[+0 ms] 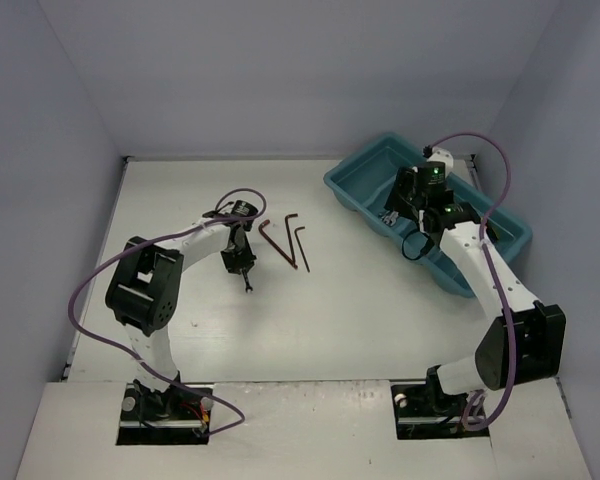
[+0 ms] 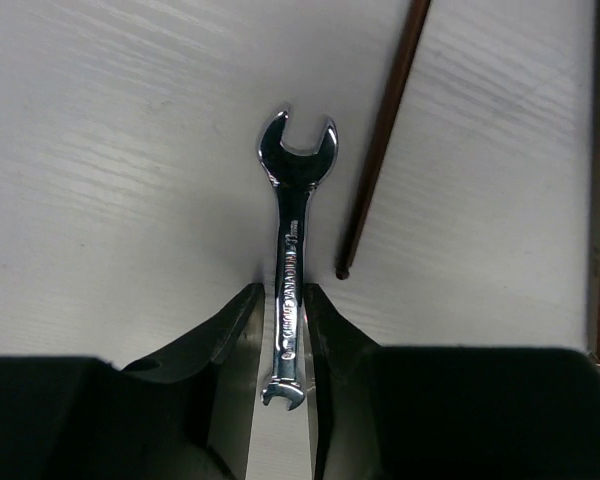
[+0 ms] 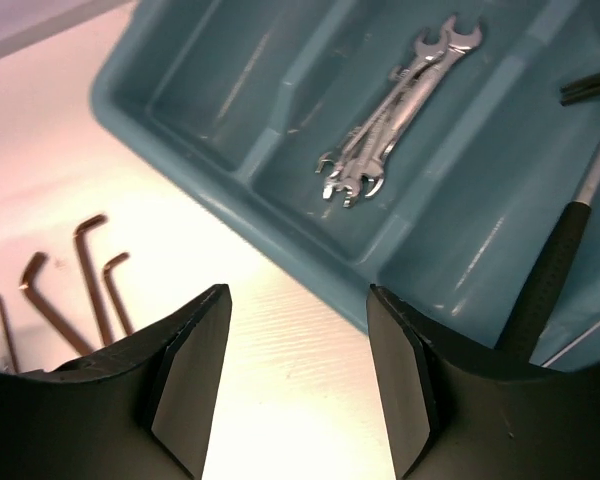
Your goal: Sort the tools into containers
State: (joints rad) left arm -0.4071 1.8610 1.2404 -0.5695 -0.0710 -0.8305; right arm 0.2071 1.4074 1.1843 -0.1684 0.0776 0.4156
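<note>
A silver wrench (image 2: 292,245) lies lengthwise between my left gripper's (image 2: 286,290) fingers, which are closed in tight along its shank at table level. In the top view this gripper (image 1: 238,262) is left of centre, with the wrench tip (image 1: 247,287) sticking out. Dark L-shaped hex keys (image 1: 283,236) lie just right of it. The teal tray (image 1: 365,160) stands at the back right. My right gripper (image 1: 412,205) hovers open and empty over its near-left edge. Several silver wrenches (image 3: 390,110) lie in one compartment, and a black-handled tool (image 3: 555,270) lies in the neighbouring one.
Two hex keys (image 2: 385,130) lie close to the wrench's right side. More hex keys (image 3: 90,265) show on the table left of the tray rim (image 3: 310,265). Grey walls enclose the table on three sides.
</note>
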